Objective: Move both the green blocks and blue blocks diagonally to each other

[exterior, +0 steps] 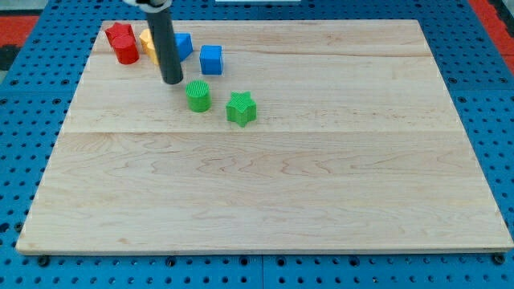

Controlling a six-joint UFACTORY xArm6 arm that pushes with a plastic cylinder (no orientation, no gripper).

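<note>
- The surface (265,201) is a pale wooden board that fills most of the view; it lies on a blue perforated base (24,177).
- The tool is a straight dark rod with no jaws, so it neither opens nor closes and holds nothing. My tip (172,82) rests on the board in the upper left part of the view.
- My tip stands just up and to the view's left of the green cylinder (197,96); a small gap shows between them.
- The green star block (241,108) lies just to the view's right of the green cylinder and slightly lower. The two green blocks are close but apart.
- The blue cube (211,59) lies above the green cylinder, toward the view's top, clear of it.
- A second blue block (183,44) lies to the view's left of the blue cube; the rod covers part of it, so its shape cannot be told.
- Two yellow blocks lie behind the rod and are partly hidden.
- Two red blocks (122,43) sit together at the board's top left corner, one behind the other.
</note>
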